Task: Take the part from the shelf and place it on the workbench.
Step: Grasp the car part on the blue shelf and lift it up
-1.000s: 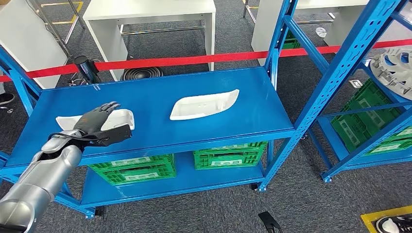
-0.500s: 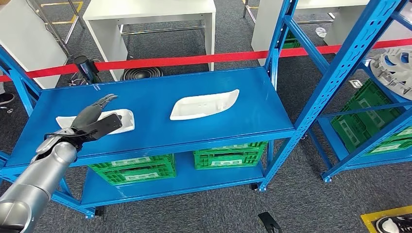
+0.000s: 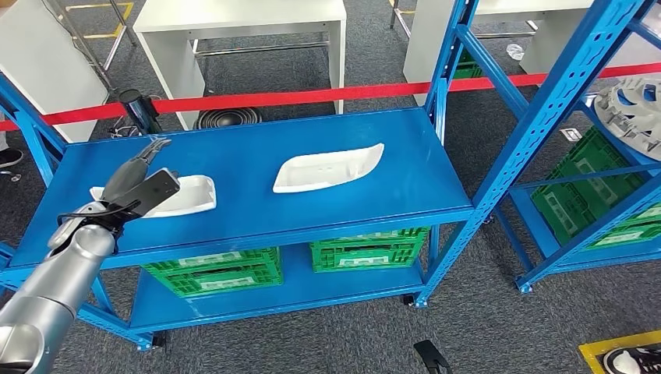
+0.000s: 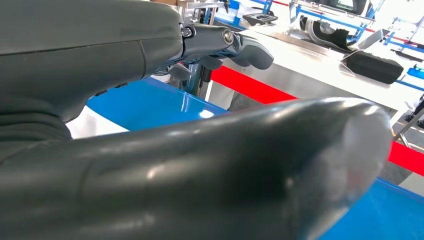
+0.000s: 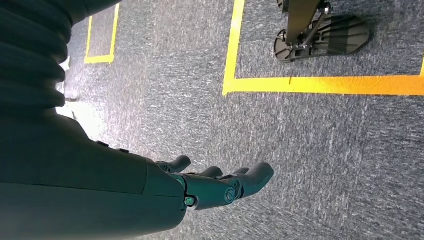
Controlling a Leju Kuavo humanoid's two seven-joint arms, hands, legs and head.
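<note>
Part (image 3: 187,196) half behind left hand (image 3: 139,187)

floor: grey carpet (image 3: 335,327) | red barrier tape (image 3: 312,96) | white tables (image 3: 234,23) behind | green crates (image 3: 366,253) low shelf

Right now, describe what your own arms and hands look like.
The left arm is a smooth, rounded silver shell with a thin black cable at the wrist. The left hand is dark grey with slim jointed fingers and a thick glossy thumb. The right hand is equally dark, behind a ribbed cover.
</note>
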